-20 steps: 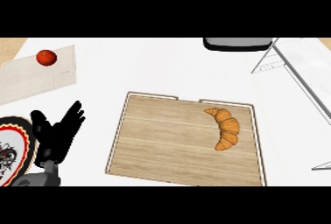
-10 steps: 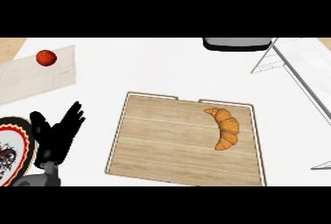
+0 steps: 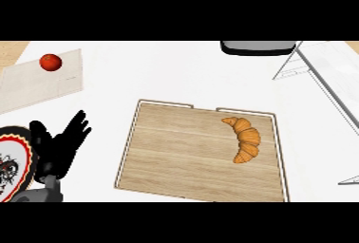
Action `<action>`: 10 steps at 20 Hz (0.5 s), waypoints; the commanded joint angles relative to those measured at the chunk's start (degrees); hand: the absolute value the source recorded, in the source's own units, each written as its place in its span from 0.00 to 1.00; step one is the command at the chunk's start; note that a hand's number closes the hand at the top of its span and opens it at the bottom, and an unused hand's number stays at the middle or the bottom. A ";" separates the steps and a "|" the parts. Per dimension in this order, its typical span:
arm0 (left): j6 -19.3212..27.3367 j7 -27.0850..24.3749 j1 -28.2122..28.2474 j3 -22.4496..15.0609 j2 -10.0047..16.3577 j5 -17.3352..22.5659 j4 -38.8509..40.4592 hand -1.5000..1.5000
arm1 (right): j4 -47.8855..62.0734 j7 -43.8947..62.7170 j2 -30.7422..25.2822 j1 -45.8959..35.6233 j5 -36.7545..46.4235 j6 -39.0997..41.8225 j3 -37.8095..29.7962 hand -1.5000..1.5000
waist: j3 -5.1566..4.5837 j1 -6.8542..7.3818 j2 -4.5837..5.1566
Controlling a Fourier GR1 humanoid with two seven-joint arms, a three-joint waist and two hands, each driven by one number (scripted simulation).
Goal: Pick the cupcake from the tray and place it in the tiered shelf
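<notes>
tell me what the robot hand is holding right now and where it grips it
Nothing is held. The left robot hand rests open at the view's left, and the croissant lies apart from it on the wooden tray.

**A kitchen counter set with food and serving ware**

This looks like a kitchen. A smooth white counter top [image 3: 175,71] fills the view. On it lies a rectangular light-wood tray with a low raised rim [image 3: 182,156], carrying a golden-brown crescent croissant [image 3: 245,140]. At the upper left, a small round red fruit [image 3: 50,61] sits on a pale beige rectangular board [image 3: 35,88]. A round plate with a red rim and dark pattern [image 3: 10,147] shows at the left edge. A pale, slanted tiered shelf [image 3: 329,78] stands at the right.
</notes>
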 commanded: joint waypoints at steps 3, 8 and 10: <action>0.00 1.66 -1.33 -1.07 -1.23 -0.50 2.35 0.50 | -2.10 2.20 0.98 -3.98 -2.80 -10.14 -1.42 0.00 | -0.32 0.08 0.36; 2.45 3.67 1.26 -1.78 -2.69 -1.35 -1.62 0.50 | -10.80 4.46 -0.72 -1.08 0.65 -11.60 -0.89 0.00 | -0.32 -0.44 -0.04; 0.47 3.54 1.02 -0.88 -1.21 -0.44 -1.24 0.50 | -12.34 4.77 -3.84 0.42 1.85 -9.09 -1.80 0.00 | -0.33 -0.68 0.00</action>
